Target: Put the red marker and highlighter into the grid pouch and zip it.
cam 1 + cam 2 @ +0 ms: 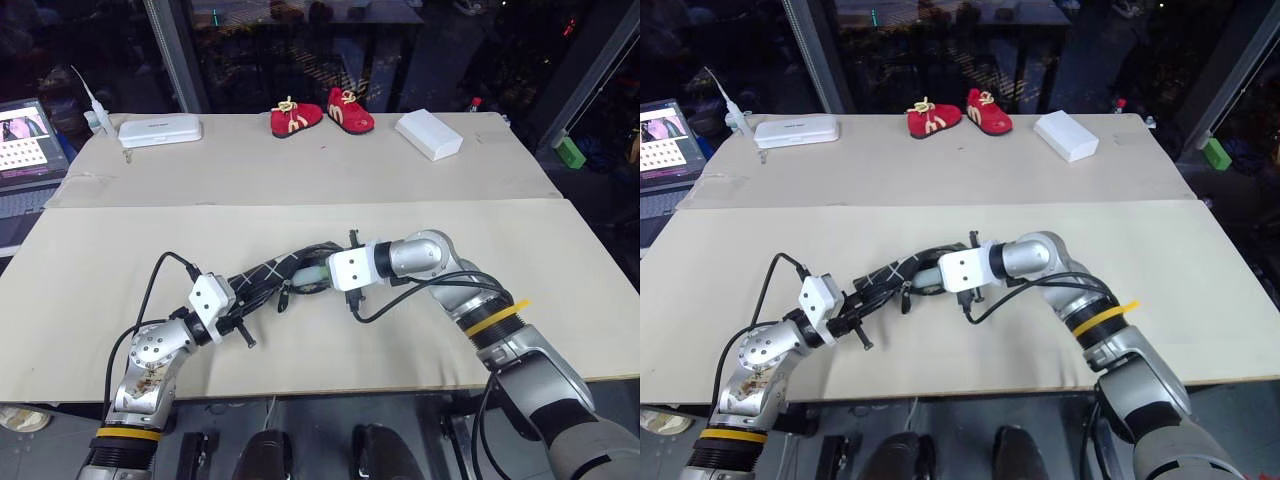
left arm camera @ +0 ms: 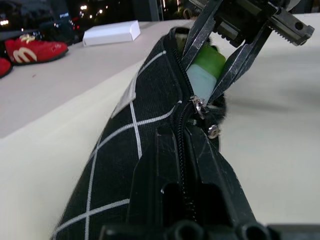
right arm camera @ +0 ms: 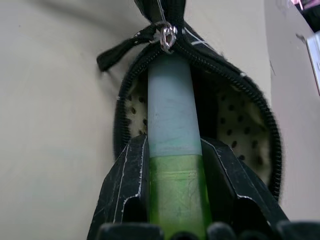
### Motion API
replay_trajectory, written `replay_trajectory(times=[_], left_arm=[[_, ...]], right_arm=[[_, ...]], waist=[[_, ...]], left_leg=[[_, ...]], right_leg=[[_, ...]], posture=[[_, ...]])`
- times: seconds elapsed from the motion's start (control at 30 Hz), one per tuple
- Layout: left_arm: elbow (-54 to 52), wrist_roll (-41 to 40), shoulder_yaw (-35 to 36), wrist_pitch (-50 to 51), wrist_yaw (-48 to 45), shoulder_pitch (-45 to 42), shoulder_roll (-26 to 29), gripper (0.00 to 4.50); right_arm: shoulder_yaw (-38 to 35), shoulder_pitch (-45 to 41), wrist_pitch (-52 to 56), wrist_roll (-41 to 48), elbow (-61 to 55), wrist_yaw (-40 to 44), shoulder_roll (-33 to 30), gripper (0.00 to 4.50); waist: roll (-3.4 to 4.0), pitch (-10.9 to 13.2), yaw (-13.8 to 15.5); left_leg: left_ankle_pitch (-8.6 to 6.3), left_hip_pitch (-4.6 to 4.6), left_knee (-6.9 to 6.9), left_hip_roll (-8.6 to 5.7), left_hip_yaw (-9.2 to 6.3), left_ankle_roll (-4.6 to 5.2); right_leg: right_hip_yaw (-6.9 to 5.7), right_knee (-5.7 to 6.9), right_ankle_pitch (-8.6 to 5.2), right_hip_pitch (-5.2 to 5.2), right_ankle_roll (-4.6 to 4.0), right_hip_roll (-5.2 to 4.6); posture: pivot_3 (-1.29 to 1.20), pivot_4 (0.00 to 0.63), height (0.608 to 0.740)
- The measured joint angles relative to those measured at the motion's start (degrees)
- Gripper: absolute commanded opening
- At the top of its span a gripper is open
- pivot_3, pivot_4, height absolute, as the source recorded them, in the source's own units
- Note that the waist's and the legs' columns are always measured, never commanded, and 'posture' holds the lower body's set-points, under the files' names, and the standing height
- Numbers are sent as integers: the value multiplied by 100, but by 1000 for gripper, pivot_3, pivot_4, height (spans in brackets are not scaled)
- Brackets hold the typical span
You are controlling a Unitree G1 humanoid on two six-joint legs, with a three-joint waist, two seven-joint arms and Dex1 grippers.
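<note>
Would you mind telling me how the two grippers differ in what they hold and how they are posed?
The left gripper is shut on the grid pouch, clamping one end; the right gripper is shut on the highlighter. The left points along the pouch; the right reaches in toward the left at the open zipper mouth, pale cap end first. Both work at the same pouch.

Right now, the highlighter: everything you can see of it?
The highlighter is a chunky translucent green plastic barrel with a paler blue-grey cap end. The right claw is shut on the green part, fingers on both sides. The cap end points into the open zippered mouth of the grid pouch, near the zipper's metal ring.
</note>
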Motion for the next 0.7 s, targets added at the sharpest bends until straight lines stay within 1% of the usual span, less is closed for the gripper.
replay_trajectory(times=[0.07,0.1,0.2,0.27,0.4,0.5,0.6,0.63,0.7], left_arm=[[0,0,14,6,1,0,1,0],[-7,-3,23,6,9,0,1,0],[-28,-3,9,6,11,-35,-10,0],[-61,-4,11,5,16,-41,-10,0],[-65,-5,29,6,29,-10,-5,0],[-76,-6,26,6,30,-17,-7,0],[-96,-7,23,7,28,-20,-9,0],[-109,-7,18,8,29,-24,-10,0],[-121,-16,28,8,28,-25,-10,0]], right_arm=[[-23,-1,-61,0,70,-11,63,2075],[-46,2,-26,65,77,29,117,2321],[-132,-1,116,221,117,-78,368,3342],[-320,-15,164,277,242,-213,291,3342],[-838,-23,331,513,313,-217,-132,3342],[-1213,143,713,1066,91,44,-326,3342],[-1803,404,1741,2035,-427,330,-492,3342],[-1999,511,2255,2458,-704,439,-583,3342],[-2342,845,3560,3364,-1434,731,-978,3342]], waist=[[0,0,-10],[0,0,-11],[0,0,-47],[1,0,-18],[1,1,16],[1,1,-4],[1,1,-8],[1,1,-5],[1,1,5]], left_leg=[[0,1,0,1,0,0],[0,2,0,2,-1,-1],[1,11,0,7,-2,-2],[2,12,1,2,1,-4],[2,11,3,-2,-3,-4],[1,10,2,2,-7,-3],[1,10,1,3,-12,-2],[1,10,1,4,-22,-2],[0,12,1,4,-38,-1]], right_leg=[[0,2,0,0,0,0],[0,4,0,0,0,1],[3,21,0,-2,-2,3],[3,33,0,-3,-3,-3],[4,28,0,-2,-3,-8],[3,28,0,-3,-3,-3],[4,33,0,-6,-3,-5],[5,34,0,-6,-3,-6],[2,32,0,1,-4,-9]], posture=[[0,150,740],[0,150,740],[0,150,740],[0,150,740],[0,150,740],[0,150,740],[0,150,740],[0,150,740],[0,150,740]])
